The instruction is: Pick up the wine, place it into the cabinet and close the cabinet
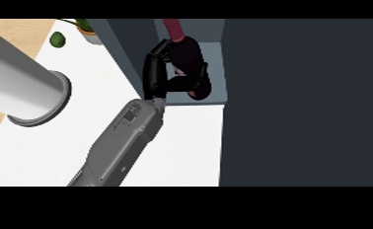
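Wine maroon, red neck; robot hand black; counter white; cabinet dark grey.

The wine bottle, dark with a dull red neck, sits inside the open cabinet, in its pale grey compartment. The neck points to the back and the base is near the front edge.

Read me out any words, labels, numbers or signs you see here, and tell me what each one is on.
No text can be read.
The wine bottle, held in the left hand inside the cabinet, shows no label text.
The small dark panel on the forearm has marks too small to read.
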Controlling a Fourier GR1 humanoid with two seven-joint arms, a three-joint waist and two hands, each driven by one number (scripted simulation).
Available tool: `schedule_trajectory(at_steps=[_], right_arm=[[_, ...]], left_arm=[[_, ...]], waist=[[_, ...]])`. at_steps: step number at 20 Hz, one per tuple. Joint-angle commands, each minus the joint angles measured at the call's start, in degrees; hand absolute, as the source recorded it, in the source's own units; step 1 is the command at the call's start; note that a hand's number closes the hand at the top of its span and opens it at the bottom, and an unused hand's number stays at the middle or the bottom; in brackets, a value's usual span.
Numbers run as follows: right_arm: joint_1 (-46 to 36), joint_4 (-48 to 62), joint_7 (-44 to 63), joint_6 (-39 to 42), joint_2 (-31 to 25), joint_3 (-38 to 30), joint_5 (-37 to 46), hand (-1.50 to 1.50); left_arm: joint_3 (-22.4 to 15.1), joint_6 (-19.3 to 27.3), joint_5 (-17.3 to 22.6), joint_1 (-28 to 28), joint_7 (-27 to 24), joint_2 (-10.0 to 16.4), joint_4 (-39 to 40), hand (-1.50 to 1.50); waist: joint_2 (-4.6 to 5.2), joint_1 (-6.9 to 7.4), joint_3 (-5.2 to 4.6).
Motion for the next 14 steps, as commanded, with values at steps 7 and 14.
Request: schedule_trajectory(at_steps=[7,14], right_arm=[[2.6,-7.2,2.0,-1.0,1.7,3.1,-2.0,-1.5],[1.8,-3.8,-0.8,-0.1,1.7,2.1,-2.1,-1.5]], left_arm=[[4.4,-2.1,3.1,-10.0,-5.3,0.0,17.0,1.5],[6.9,-1.2,0.2,-13.2,-10.2,0.0,21.7,1.5]], waist=[[0.26,-0.74,-0.03],[0.23,-0.29,0.0]])
